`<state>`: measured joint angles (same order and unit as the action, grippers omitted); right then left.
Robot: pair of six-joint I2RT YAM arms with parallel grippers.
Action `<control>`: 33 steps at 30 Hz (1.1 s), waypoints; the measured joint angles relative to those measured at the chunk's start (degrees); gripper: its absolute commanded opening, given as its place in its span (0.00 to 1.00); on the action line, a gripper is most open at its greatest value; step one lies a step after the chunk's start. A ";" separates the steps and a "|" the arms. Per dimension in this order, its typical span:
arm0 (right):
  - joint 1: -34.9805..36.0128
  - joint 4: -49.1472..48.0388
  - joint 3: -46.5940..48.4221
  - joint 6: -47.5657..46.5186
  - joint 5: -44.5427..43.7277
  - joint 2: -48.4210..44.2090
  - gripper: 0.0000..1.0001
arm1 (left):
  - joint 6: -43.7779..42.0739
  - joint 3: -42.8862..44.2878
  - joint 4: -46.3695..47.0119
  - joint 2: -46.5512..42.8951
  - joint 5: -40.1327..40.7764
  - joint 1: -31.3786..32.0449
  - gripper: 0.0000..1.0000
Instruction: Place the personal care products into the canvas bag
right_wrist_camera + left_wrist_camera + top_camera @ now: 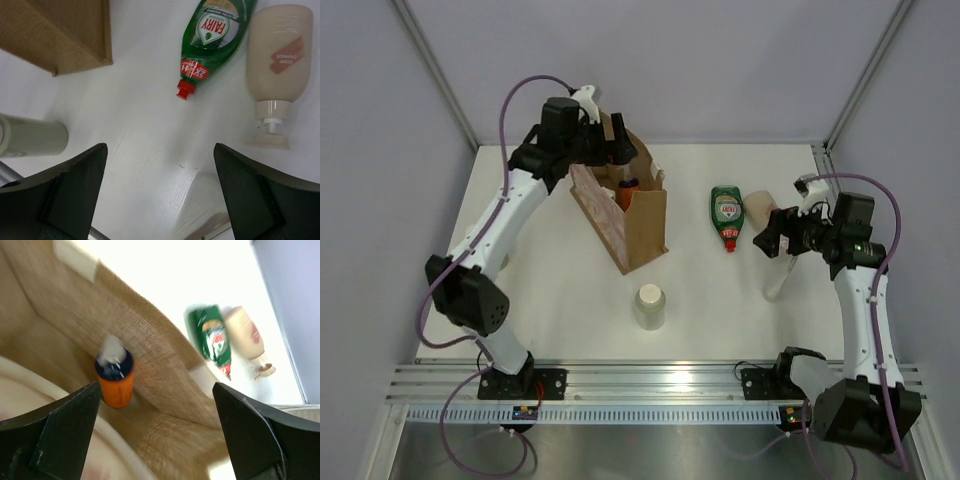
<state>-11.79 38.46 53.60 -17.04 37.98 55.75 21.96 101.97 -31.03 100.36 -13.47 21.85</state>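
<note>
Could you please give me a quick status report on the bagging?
Open left gripper over canvas bag, orange bottle inside. Open right gripper above green bottle and peach bottle, both lying on table. Also outside: cream cylinder. No obstruction seen.

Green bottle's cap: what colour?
Red cap on the green bottle; it shows best in the right wrist view.

A white table (700, 320), grey walls (380, 150) around it, an aluminium rail (650, 385) along its near edge.
</note>
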 measured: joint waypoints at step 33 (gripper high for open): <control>24.33 1.33 28.26 20.04 -34.05 47.63 0.99 | -11.45 -66.60 4.90 -74.88 8.37 -0.07 0.99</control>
<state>12.53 39.79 81.87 3.01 3.92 103.37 10.50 35.38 -26.13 25.47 -5.10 21.78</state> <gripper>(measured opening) 0.993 0.987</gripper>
